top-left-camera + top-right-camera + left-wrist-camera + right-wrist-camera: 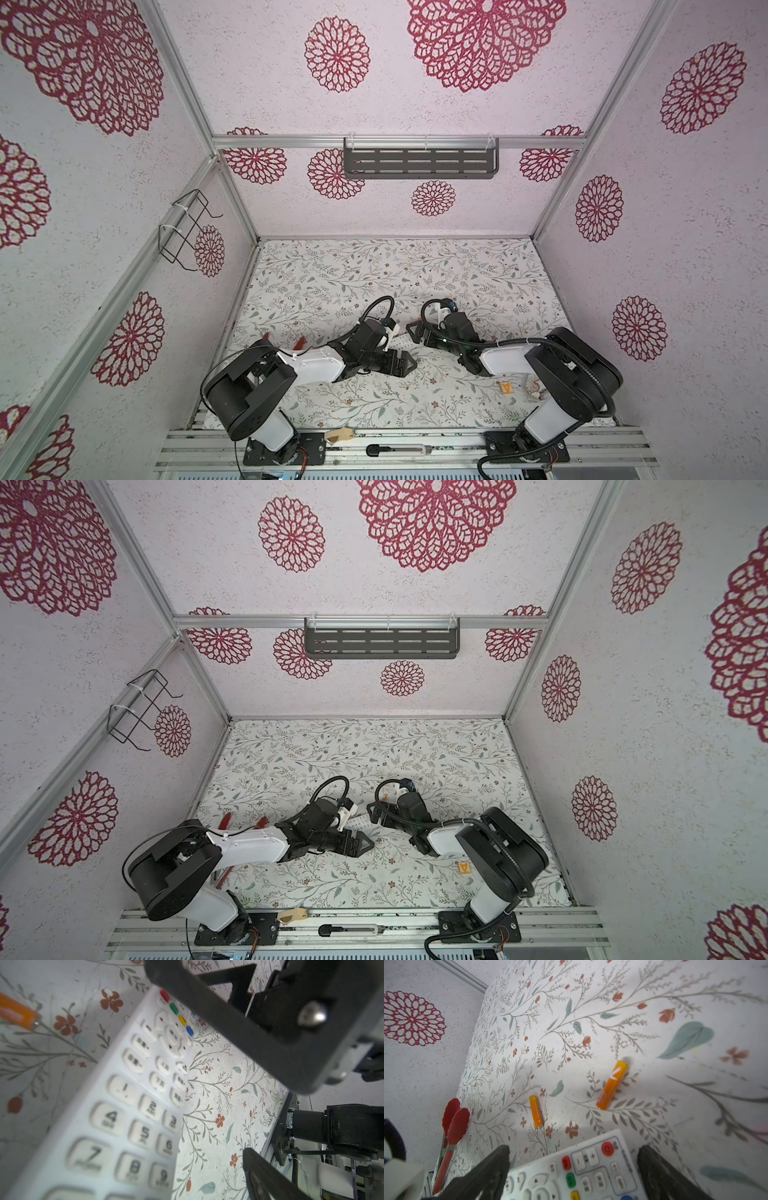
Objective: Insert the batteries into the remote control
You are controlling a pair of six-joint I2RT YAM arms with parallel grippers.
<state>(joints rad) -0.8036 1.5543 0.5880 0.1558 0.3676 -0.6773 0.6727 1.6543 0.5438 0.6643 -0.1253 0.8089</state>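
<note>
On the bench [591, 1012], face up: remote control [571, 1174], one end between right pincer [574, 1152] fingers [492, 1167]. Just beyond that end, apart: two batteries [536, 1111] [612, 1085]. Tongs [456, 1124] at bench edge.

Left wrist view: remote control [133, 1105] close and out of focus, small key legends unreadable; near end cut by the frame edge, far end behind a blurred black bar [249, 1043]. One battery [18, 1014] cut off at the edge.

Right wrist view: remote cut off past the coloured keys; right gripper [574, 1148] shows finger ends only; red tongs [454, 1124]: handles blurred.

Both top views: remote [402, 341] mostly covered by the two wrists, one short white stretch showing; the batteries not resolvable. Tongs partly under the left arm [311, 365]. The orange tag [506, 387]: mark perhaps an A, too small to be sure.
</note>
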